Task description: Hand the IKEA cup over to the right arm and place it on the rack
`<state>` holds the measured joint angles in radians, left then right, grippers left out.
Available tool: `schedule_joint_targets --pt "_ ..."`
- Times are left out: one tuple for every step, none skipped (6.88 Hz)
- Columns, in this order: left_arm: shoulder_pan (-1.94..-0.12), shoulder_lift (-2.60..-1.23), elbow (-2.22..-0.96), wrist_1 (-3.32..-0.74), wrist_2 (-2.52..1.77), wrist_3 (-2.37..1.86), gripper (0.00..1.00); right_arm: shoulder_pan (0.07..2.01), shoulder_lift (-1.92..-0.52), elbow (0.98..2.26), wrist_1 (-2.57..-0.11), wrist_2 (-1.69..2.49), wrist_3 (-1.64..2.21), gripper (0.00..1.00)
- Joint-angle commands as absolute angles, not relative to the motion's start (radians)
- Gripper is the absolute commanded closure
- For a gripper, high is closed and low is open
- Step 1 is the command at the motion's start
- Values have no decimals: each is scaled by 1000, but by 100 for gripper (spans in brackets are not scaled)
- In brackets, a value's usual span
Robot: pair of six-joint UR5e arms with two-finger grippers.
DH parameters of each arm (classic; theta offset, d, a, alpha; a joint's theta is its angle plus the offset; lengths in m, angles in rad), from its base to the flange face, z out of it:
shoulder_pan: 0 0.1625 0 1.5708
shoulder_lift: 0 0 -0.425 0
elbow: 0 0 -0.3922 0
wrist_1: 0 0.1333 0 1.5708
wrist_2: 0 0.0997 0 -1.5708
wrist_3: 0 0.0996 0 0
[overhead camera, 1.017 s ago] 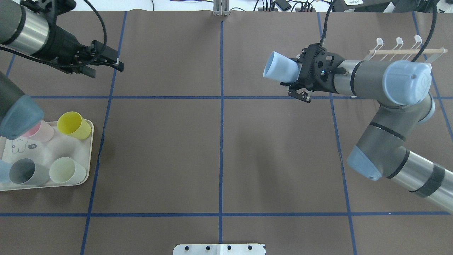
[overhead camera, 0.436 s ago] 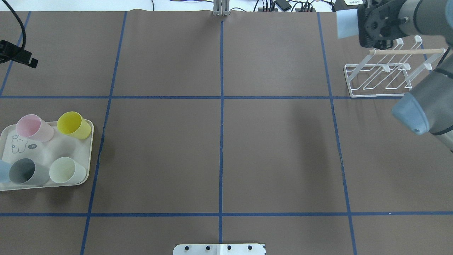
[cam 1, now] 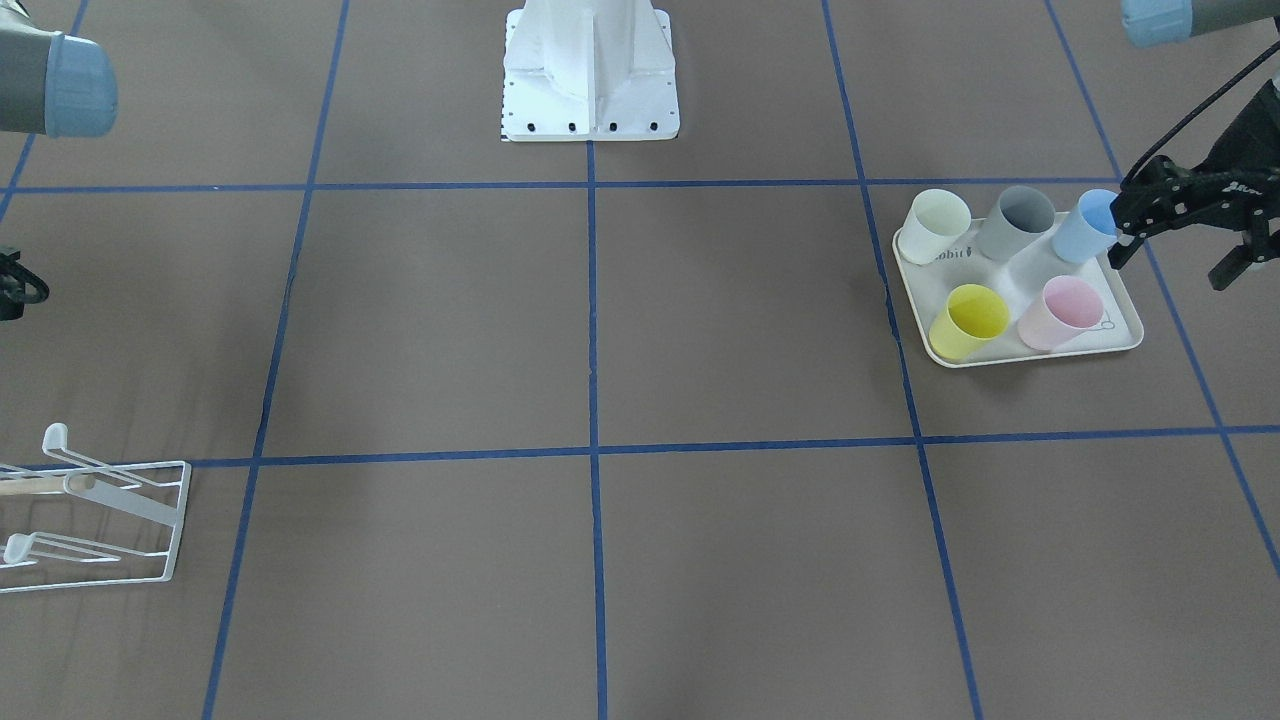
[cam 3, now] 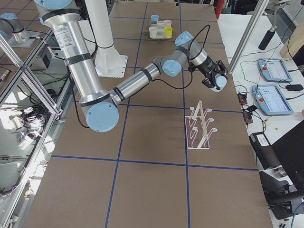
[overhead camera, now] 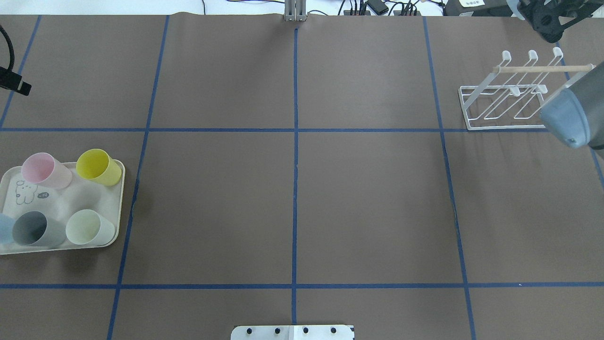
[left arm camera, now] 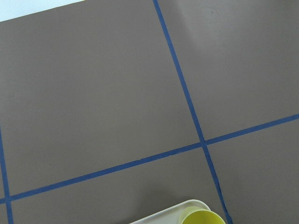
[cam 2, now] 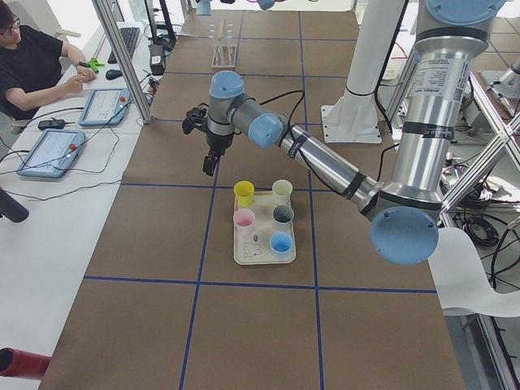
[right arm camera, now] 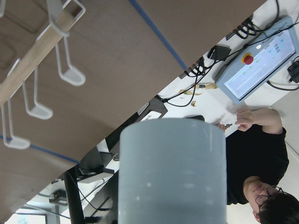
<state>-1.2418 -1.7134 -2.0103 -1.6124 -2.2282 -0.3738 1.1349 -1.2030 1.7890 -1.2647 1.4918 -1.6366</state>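
The right gripper (cam 3: 216,80) is clamping the pale blue IKEA cup (right arm camera: 172,170) in its jaws aloft beyond the rack (overhead camera: 507,101), the left gripper (cam 1: 1176,258) is hovering empty, jaws seemingly parted, and a skewed descent is risking the rim striking the rod (overhead camera: 542,69).

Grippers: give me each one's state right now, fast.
Left gripper: open, holding nothing.
Right gripper: closed on the blue cup.
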Motion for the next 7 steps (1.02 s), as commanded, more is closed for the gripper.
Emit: schedule_joint_targets --pt "-1241 -1674 -2009 -1623 -2229 -368 0 1138 -1193 1698 -1249 1451 -1755 90" --pt "-1241 -1652 -2003 -1667 -2229 -370 0 1135 -1222 1684 -1226 1421 -1785 90" --pt "-1239 -1643 -1999 -1686 -2229 -371 0 1129 -1256 1649 -1153 1395 -1793 90" --pt "-1238 -1643 -2000 -1686 -2230 -376 0 1127 -1265 1605 -1090 1394 -1796 90" --pt "-1238 -1643 -2002 -1686 -2230 -379 0 1112 -1269 1577 -1068 1382 -1796 90" --pt "-1238 -1643 -2000 -1686 -2230 -380 0 1100 -1270 1562 -1066 1353 -1798 90" --pt "-1238 -1643 -2000 -1686 -2230 -380 0 1086 -1270 1554 -1065 1348 -1796 90"
